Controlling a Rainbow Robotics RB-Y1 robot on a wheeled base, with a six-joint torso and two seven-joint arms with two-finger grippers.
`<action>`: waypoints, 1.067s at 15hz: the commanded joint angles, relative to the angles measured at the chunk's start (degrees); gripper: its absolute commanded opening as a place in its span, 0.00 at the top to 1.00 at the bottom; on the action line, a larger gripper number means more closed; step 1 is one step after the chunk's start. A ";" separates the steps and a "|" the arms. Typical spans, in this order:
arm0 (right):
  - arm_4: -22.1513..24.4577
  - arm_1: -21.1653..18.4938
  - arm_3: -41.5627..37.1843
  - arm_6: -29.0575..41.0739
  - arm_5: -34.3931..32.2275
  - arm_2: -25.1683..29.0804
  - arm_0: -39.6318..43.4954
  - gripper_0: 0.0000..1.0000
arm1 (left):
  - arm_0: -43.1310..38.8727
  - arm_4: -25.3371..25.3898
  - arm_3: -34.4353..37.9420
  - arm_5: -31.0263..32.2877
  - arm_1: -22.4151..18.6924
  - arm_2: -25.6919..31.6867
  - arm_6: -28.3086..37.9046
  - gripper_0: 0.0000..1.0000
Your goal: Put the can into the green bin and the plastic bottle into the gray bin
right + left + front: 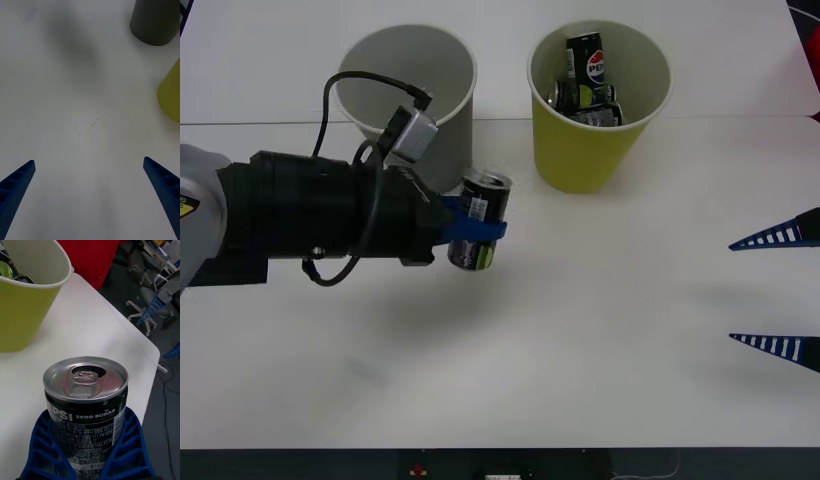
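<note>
Your left gripper point(480, 228) has its blue ribbed fingers point(129, 450) closed around the small black Pepsi Zero Sugar can with a silvery pull-tab top point(480, 222), held above the white table point(600, 330) in front of the large gray cup-shaped bin point(408, 85), beside the yellow-green cup-shaped bin point(585, 150). Your right gripper point(778, 290) waits at the table's right, fingers spread wide, holding nothing.

The left arm reaches across from the robot's left, its black forearm level and a cabled wrist camera on top. The left gripper point(478, 228) is clamped around the can point(480, 222) — blue ribbed fingers point(127, 450) hugging the can's lower body on both sides, its top clear above them. The right gripper point(776, 292) sits at the right edge — fingers point(165, 187) spread wide, holding nothing.
</note>
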State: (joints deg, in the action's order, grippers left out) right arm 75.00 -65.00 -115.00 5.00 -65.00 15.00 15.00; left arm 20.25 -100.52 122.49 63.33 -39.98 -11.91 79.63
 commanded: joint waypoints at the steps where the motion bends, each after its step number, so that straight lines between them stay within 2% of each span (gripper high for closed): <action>1: 0.00 0.00 0.00 0.00 0.00 0.00 0.00 0.00 | 5.15 -7.50 -0.68 0.04 2.19 -2.07 4.75 1.00; 7: 0.00 0.00 0.00 0.00 0.00 0.00 0.00 0.00 | 22.29 -11.27 -14.65 0.04 9.57 -6.11 4.75 1.00; 9: 0.00 0.00 0.00 0.00 0.00 0.00 0.00 0.00 | 27.65 -13.74 -18.52 0.04 10.80 -7.96 4.75 1.00; 12: 0.00 0.00 0.00 0.00 0.00 0.00 0.00 0.00 | 36.35 -14.70 -27.04 -2.34 12.21 -11.65 4.75 1.00; 16: 0.00 0.00 0.00 0.00 0.00 0.00 0.00 0.00 | 47.07 -15.41 -44.53 -7.52 17.75 -15.17 2.55 1.00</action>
State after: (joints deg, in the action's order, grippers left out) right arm 75.00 -65.00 -115.00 5.00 -65.00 15.00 15.00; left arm 65.17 -115.72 82.28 56.91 -23.84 -26.90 83.37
